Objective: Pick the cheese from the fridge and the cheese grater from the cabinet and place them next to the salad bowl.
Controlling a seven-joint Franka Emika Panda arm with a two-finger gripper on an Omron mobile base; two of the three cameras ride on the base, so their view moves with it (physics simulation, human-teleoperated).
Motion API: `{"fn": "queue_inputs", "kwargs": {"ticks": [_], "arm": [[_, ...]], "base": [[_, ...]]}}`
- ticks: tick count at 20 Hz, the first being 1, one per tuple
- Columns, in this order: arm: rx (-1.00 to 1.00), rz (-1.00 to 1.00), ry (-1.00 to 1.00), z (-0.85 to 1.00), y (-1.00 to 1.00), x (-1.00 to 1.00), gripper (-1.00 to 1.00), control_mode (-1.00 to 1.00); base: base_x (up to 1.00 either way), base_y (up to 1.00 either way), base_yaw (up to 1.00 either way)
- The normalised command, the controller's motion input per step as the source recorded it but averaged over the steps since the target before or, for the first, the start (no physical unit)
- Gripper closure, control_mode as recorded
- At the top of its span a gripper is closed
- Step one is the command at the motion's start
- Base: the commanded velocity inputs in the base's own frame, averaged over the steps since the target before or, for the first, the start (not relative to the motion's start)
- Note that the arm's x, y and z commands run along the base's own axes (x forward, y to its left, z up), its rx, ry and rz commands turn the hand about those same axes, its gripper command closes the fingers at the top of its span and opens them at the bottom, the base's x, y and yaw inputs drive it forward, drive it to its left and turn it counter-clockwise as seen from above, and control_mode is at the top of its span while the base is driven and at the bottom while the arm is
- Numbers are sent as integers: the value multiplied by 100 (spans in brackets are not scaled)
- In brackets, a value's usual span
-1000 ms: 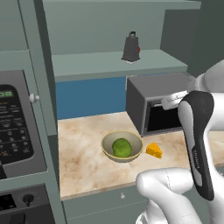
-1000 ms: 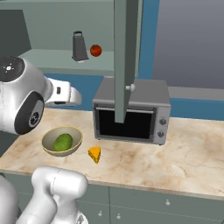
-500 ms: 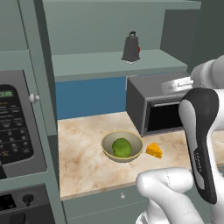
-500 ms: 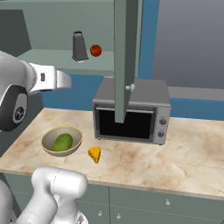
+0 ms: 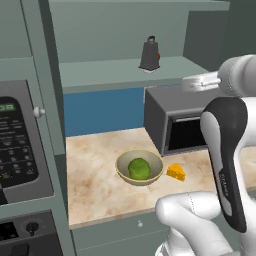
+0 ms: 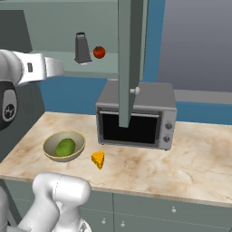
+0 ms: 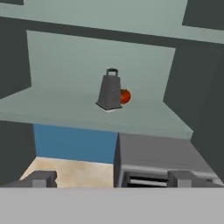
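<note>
Change: arm has lifted from counter height toward the cabinet point(image 5: 125, 70) shelf
Gripper point(image 7: 113, 178): jaws spread wide, holding nothing
Grater point(image 7: 109, 90): upright on shelf, at 12 o'clock of the hand
Cheese point(image 5: 176, 172): on counter, 3 o'clock of bowl point(image 5: 139, 167)
Meaning: cheese looks placed; grater pickup is next

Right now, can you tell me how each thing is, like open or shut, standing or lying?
cheese grater: upright on the cabinet shelf, untouched.
cabinet: door open.
red fruit: on the shelf beside the grater.
cheese: lying on the counter beside the bowl.
salad bowl: upright, a green fruit or vegetable inside.
microwave: door shut.
gripper: open, holding nothing.
</note>
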Motion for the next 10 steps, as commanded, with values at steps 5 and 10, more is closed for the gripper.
{"fn": "queue_inputs", "kwargs": {"ticks": [5,10], "arm": [[0,0,-17,3,22,13,-100,-100],[0,-2,-9,17,7,9,-100,-100]], "base": [[0,0,0],[0,0,0]]}}
